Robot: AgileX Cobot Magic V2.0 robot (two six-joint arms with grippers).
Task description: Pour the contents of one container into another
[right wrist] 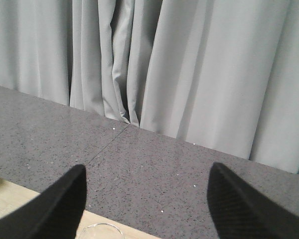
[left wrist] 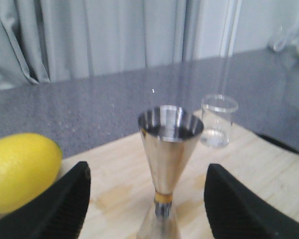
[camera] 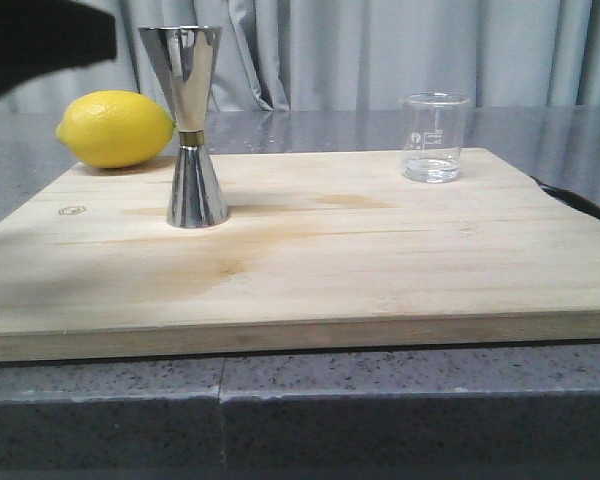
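We are holding the left gripper (left wrist: 147,199) wide apart, its fingers empty and short of the steel jigger (left wrist: 168,164). The right gripper (right wrist: 147,204) is likewise spread wide and gripping nothing, with only the rim of the glass beaker (right wrist: 100,230) showing beneath it. The jigger is standing upright on the wooden cutting board (camera: 310,260), beside a lemon (camera: 114,128). The beaker (camera: 435,137) is standing well apart on the board's far right, holding a shallow layer of clear liquid. The jigger's contents are hard to make out.
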